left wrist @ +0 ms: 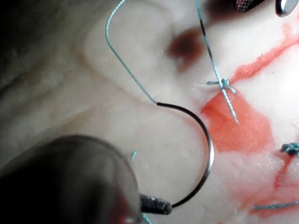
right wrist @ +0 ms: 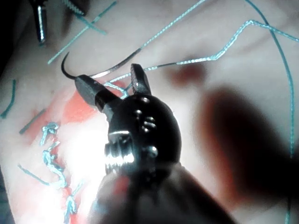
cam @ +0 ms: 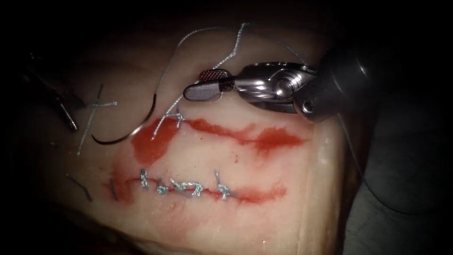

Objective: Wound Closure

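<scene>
Dark surroundings are framing the pale tissue in the endoscope view. Two cuts are running roughly left-right across it: upper cut and lower cut, both being marked by red fluid.

Needle: is lying on the tissue surface at centre-left of the frame, just beside the L end of the upper cut. It is not being held by either tool and is not seated in the tissue. In the left wrist view most of its curve is being shown lying free on the surface.

Thread: is running from the needle's blunt end up toward the top centre of the frame. A 2nd strand is rising from the stitch knot at the L part of the upper cut, passing behind the R tool's jaws.

Right tool: is being held above the upper cut, upper centre of the frame. Jaws are standing apart w/ nothing between them, as confirmed in the right wrist view.

Left tool: is being held at far left of the frame, near the needle's point but apart from it. Jaws are looking spread in the right wrist view, nothing gripped.

Row of stitches is sitting along the lower cut. Cut ends of thread are lying near the L tool.
</scene>
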`<state>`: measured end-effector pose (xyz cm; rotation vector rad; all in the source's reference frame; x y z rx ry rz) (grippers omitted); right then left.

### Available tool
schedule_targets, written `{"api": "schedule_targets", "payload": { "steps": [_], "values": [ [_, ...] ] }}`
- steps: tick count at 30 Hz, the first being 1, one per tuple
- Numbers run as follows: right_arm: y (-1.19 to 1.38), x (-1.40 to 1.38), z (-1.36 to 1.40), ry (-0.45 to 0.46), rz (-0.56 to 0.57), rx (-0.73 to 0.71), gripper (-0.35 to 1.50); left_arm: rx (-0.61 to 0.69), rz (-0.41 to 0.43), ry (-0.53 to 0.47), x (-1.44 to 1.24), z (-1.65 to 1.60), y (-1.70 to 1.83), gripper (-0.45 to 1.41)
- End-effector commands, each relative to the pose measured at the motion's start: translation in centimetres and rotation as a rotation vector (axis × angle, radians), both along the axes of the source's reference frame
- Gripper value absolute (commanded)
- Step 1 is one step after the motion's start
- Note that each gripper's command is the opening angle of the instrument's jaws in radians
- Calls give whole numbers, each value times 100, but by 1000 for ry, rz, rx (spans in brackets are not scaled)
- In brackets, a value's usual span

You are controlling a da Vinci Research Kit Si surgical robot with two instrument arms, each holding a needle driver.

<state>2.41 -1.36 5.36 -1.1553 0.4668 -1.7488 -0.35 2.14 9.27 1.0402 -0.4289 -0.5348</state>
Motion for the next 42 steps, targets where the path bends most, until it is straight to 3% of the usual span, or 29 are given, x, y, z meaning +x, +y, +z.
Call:
{"api": "schedule_targets", "payload": {
  "steps": [1,3,8,11,15,21,24,25,28,33,40,42],
  "values": [
    [0,10,4,4,1,-2,145,28,-25,20,-5,8,4,78],
    [0,10,4,4,1,-2,145,94,-65,70,-3,15,2,86],
    [0,10,3,4,1,-2,145,109,-44,123,4,9,8,91],
    [0,10,3,4,1,-2,145,87,-39,157,7,-7,22,93],
    [0,10,3,4,1,-2,145,18,-102,212,5,-42,52,90],
    [-1,10,4,4,2,-3,145,-105,-114,222,-8,-72,75,95],
    [-1,11,4,3,2,-3,145,-203,-12,155,-23,-81,67,83],
    [-1,11,4,3,2,-3,145,-239,104,67,-34,-84,55,81],
    [-1,10,3,4,1,-3,145,-281,238,-126,-50,-84,36,80],
    [-2,10,3,4,1,-3,146,-264,280,-158,-68,-76,14,80],
    [-3,10,2,4,1,-3,146,-292,311,-156,-88,-50,-10,41],
    [-3,10,2,4,1,-3,146,-293,313,-154,-88,-47,-12,43]
  ]
}}
